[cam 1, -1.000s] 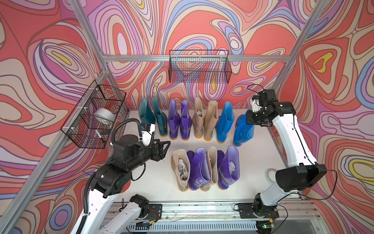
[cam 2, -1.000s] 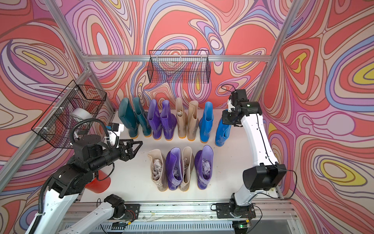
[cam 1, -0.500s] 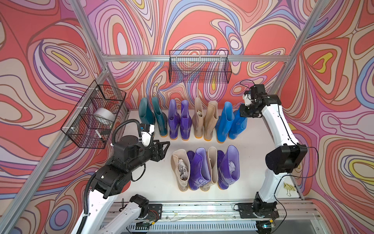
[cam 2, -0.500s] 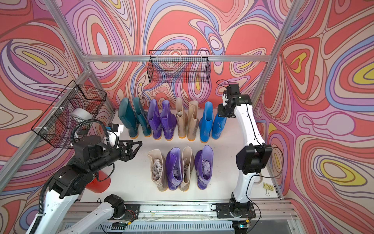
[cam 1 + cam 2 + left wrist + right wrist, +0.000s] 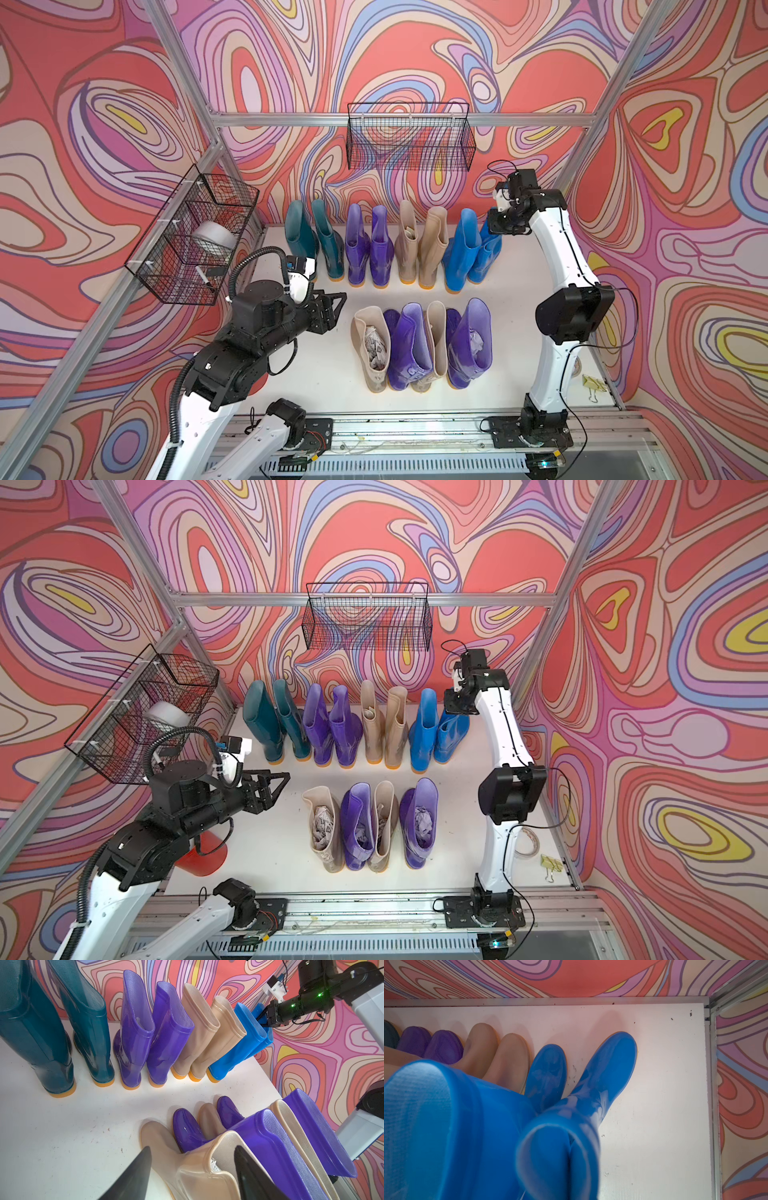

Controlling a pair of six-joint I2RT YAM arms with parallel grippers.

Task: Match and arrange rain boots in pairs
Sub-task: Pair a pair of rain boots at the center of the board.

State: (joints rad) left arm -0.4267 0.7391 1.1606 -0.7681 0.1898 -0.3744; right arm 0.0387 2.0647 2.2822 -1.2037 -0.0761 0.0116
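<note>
The right gripper (image 5: 495, 227) pinches the rim of the outermost blue boot (image 5: 485, 257) from above.

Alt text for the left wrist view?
Eight rain boots stand in a row on a white table, heels toward the camera: two teal, two purple, two beige, two blue, with the right gripper pinching the end blue boot's cuff. Nearer, the open left gripper frames a beige boot at the end of a second row.

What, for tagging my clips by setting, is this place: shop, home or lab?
Most likely a lab robot cell: two arms bolted to a rail beside a white table, an aluminium frame holding swirl-printed panels, rain boots lined up as props.
</note>
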